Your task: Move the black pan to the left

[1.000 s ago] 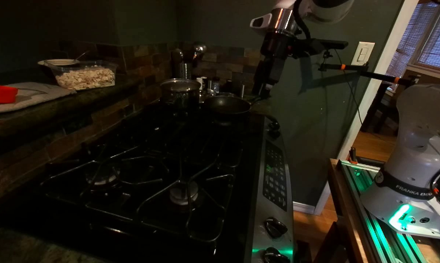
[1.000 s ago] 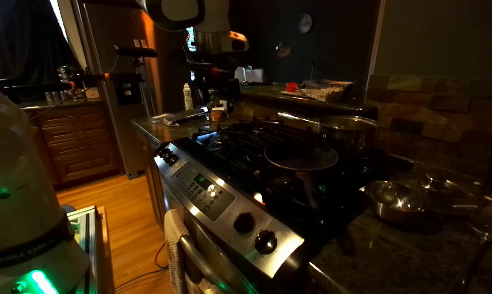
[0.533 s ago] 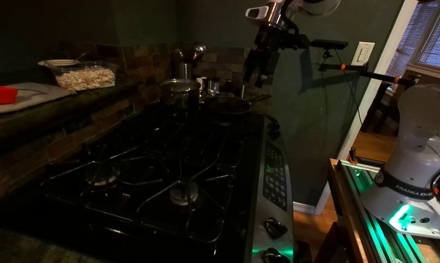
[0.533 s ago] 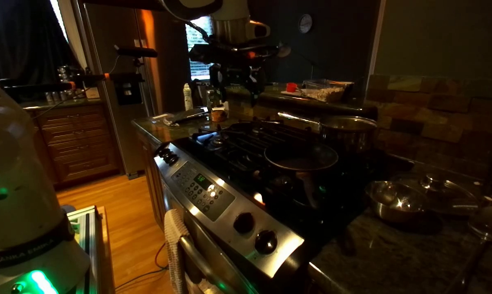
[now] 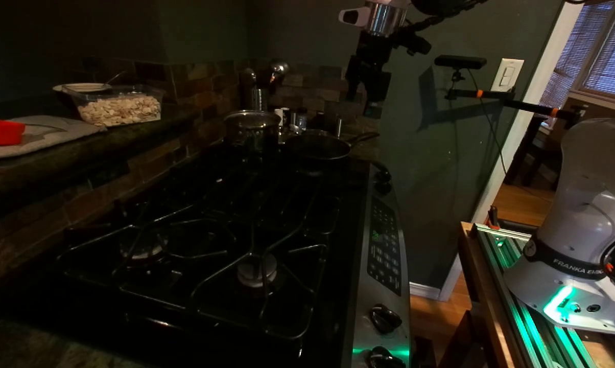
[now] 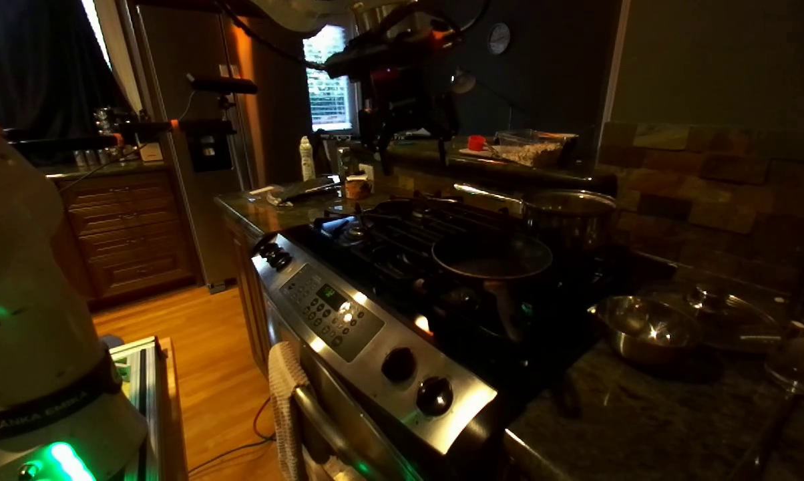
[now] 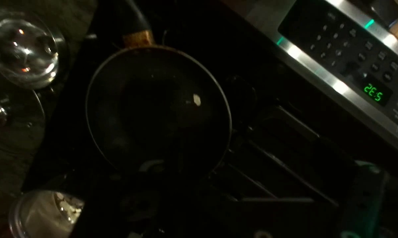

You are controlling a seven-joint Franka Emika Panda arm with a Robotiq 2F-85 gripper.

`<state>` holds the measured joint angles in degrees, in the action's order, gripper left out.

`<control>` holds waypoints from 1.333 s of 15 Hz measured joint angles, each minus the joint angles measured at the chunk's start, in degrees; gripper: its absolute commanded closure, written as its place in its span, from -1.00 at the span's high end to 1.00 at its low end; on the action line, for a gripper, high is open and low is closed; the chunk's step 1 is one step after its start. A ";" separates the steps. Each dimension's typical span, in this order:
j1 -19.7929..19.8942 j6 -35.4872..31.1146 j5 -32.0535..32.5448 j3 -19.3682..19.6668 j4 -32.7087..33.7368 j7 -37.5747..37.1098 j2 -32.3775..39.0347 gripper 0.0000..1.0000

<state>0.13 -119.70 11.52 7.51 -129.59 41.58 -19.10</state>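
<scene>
The black pan (image 5: pixel 317 148) sits flat at the far end of the stove, its handle pointing off to the right. It also shows in an exterior view (image 6: pixel 492 258), where its handle is lost in the dark. In the wrist view the pan (image 7: pixel 159 105) is seen from above, with a small pale flake in it and the handle toward the top. My gripper (image 5: pixel 362 104) hangs in the air above the pan handle side, apart from it. In an exterior view the gripper (image 6: pixel 415 160) shows two fingers spread with nothing between. In the wrist view the fingers (image 7: pixel 258 165) are very dark.
A steel pot (image 6: pixel 569 217) stands beside the pan, toward the wall. A steel bowl (image 6: pixel 646 327) and a glass lid (image 6: pixel 722 317) lie on the near counter. Burner grates (image 5: pixel 256 255) cover the stove. A plastic container of flakes (image 5: pixel 121 107) stands on the raised ledge.
My gripper has risen and shifted in over the stove, and it has turned so that both fingers show apart. The pan has not moved.
</scene>
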 measured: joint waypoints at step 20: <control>4.58 0.86 14.81 2.51 2.39 6.81 6.56 1.00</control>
<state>4.71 -118.84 26.33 10.02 -127.19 48.39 -12.54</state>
